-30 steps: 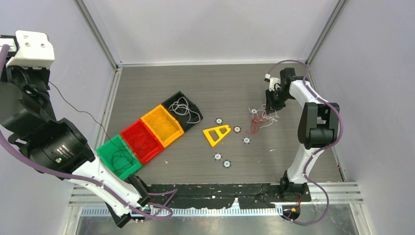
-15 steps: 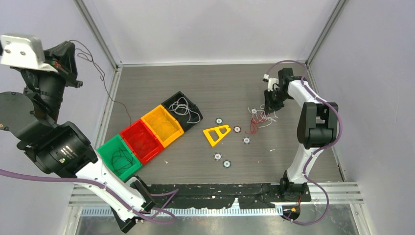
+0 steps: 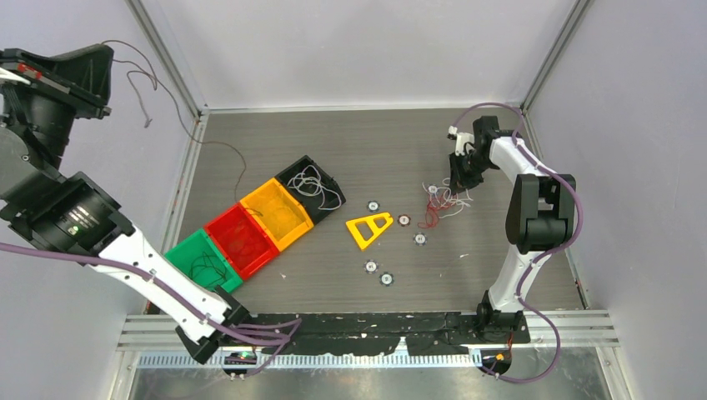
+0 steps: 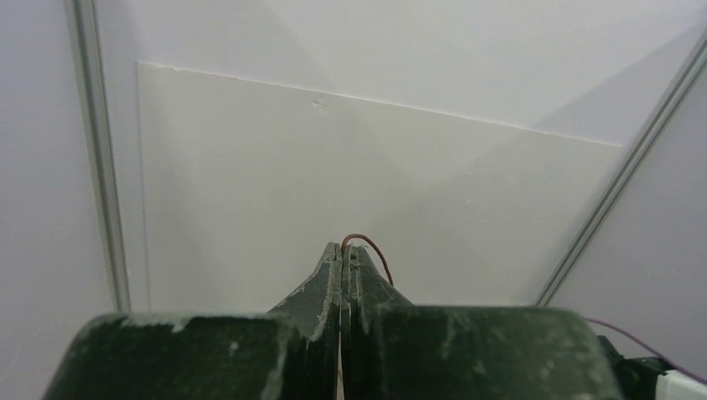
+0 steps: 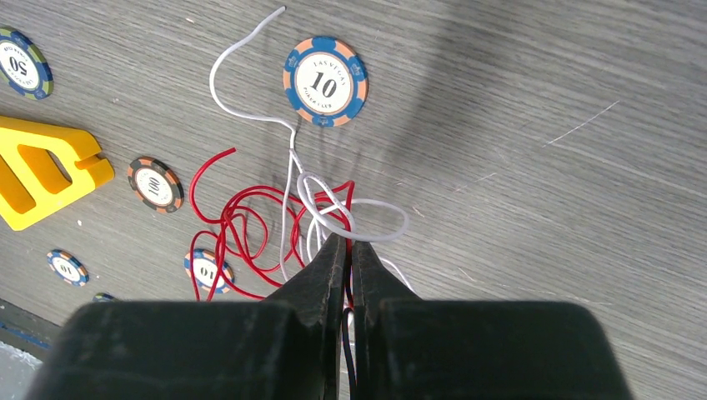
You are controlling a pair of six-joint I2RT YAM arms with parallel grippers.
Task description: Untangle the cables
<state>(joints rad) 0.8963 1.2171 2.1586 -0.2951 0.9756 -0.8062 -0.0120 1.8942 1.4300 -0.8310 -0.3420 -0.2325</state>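
I've L fingers point(image 4: 323, 279) clamped on brown wire point(image 4: 367, 238), R fingers point(image 5: 323, 271) pinching red/white tangle point(image 5: 288, 204). That's left to separate; some wires in bins point(image 3: 250, 202).

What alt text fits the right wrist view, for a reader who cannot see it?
The right gripper, jaws shut, pinches a tangle of red and white cables lying on a grey wood-grain table. Poker chips lie around it, one marked 10 just beyond, and a yellow triangular piece sits at the left edge.
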